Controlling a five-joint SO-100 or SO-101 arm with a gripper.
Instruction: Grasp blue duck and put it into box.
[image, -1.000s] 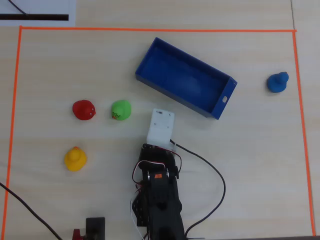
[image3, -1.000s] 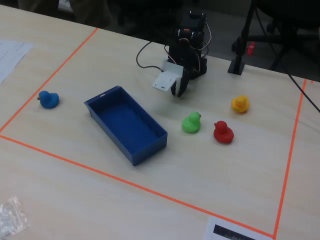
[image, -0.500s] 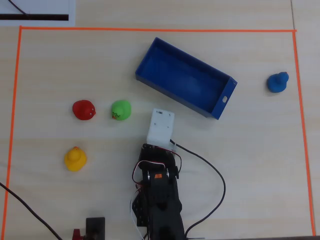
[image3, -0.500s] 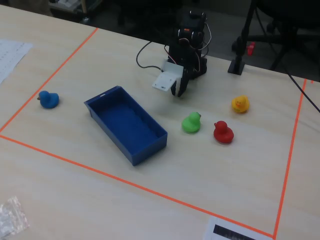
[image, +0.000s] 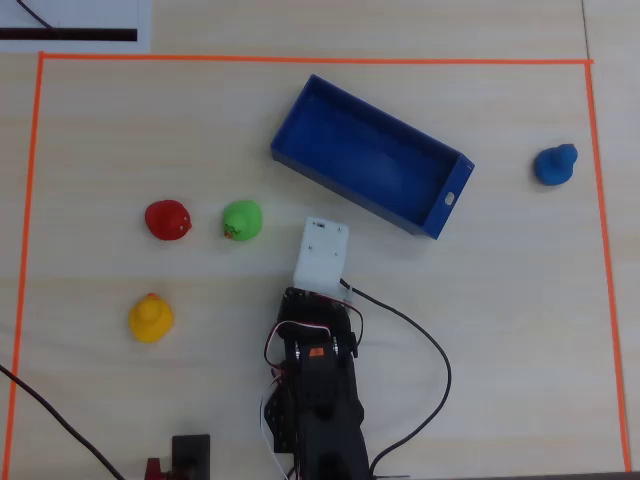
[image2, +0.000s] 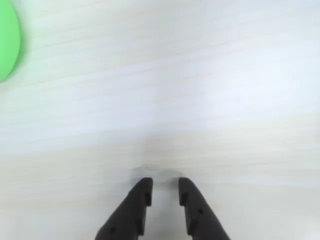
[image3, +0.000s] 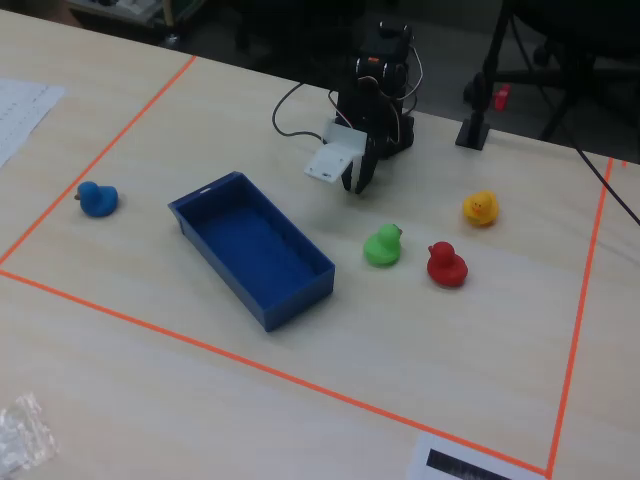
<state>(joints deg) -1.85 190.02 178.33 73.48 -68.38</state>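
Hand (image2: 164, 192) empty — jaws narrowly apart

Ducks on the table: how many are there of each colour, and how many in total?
blue duck: 1
red duck: 1
green duck: 1
yellow duck: 1
Total: 4 ducks, all outside the box.

Overexposed, soft wrist view; others evenly lit

Green duck (image2: 7, 42) cut off at left edge (wrist view).
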